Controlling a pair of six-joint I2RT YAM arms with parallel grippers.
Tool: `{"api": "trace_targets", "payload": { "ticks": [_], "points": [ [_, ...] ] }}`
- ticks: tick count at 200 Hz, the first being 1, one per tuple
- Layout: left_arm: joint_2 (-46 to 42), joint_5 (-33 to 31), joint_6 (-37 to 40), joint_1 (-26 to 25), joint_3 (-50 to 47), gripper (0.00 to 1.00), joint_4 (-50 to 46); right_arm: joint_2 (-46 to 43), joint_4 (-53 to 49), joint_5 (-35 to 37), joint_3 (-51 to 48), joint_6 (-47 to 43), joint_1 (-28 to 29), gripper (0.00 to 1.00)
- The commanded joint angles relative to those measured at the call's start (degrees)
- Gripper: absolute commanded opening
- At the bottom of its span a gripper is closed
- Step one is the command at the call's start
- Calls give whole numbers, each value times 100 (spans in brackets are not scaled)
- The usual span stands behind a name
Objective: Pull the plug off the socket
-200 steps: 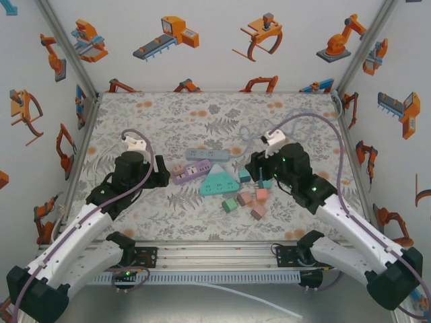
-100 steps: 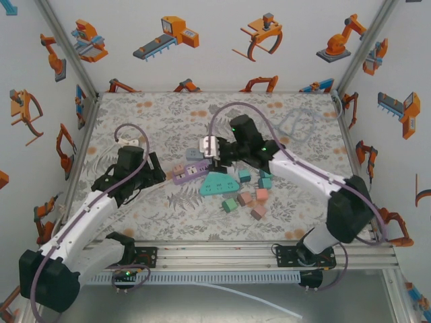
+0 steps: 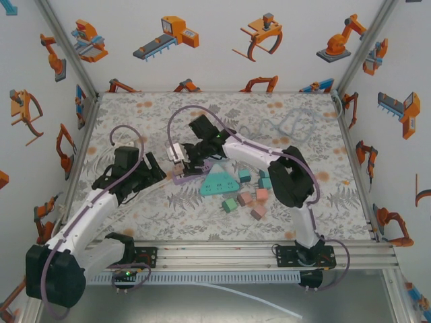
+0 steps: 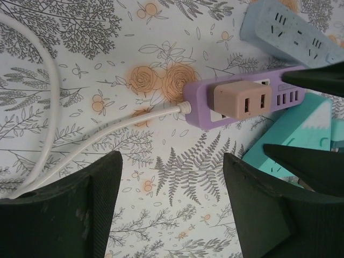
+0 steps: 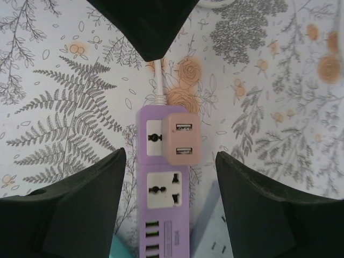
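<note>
the purple strip (image 3: 183,177) lies mid-surface (image 3: 135,121), hemmed in at 3 o'clock by a teal triangular socket (image 3: 219,182). bare floral print lies toward 9 and 6. the beige plug (image 5: 181,140), a smooth boxy block with two usb slots, sits at the strip's cord end. the left wrist view adds the white cord (image 4: 107,131) curling off to 9. the right claw (image 5: 169,156) hangs open astride the strip. the left claw (image 4: 169,204) is open near the cord, holding nothing.
</note>
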Motion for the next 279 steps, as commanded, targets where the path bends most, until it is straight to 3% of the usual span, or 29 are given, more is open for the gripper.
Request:
{"api": "trace_targets", "payload": {
  "ticks": [1, 24, 56, 102, 122, 155, 220, 279],
  "points": [
    [141, 188, -181, 36, -130, 70, 328, 318, 167, -364, 308, 271, 21, 60],
    [309, 344, -208, 40, -231, 70, 660, 584, 307, -484, 472, 501, 21, 51],
    [567, 460, -387, 32, -443, 64, 1277, 724, 322, -555, 571, 662, 20, 28],
    [1174, 468, -688, 7, -433, 58, 1842, 685, 344, -602, 434, 705, 21, 17],
    [1427, 474, -760, -21, -433, 51, 2094, 659, 390, -583, 363, 748, 30, 16],
    [1800, 484, -776, -73, -336, 50, 2135, 603, 551, -556, 238, 863, 30, 16],
    [2113, 501, -630, -143, -313, 44, 1613, 446, 1166, -625, 25, 1365, 30, 15],
    [1954, 342, -638, -180, -768, 43, 1427, 366, 1547, -784, 71, 1818, 30, 11]
  ]
}}
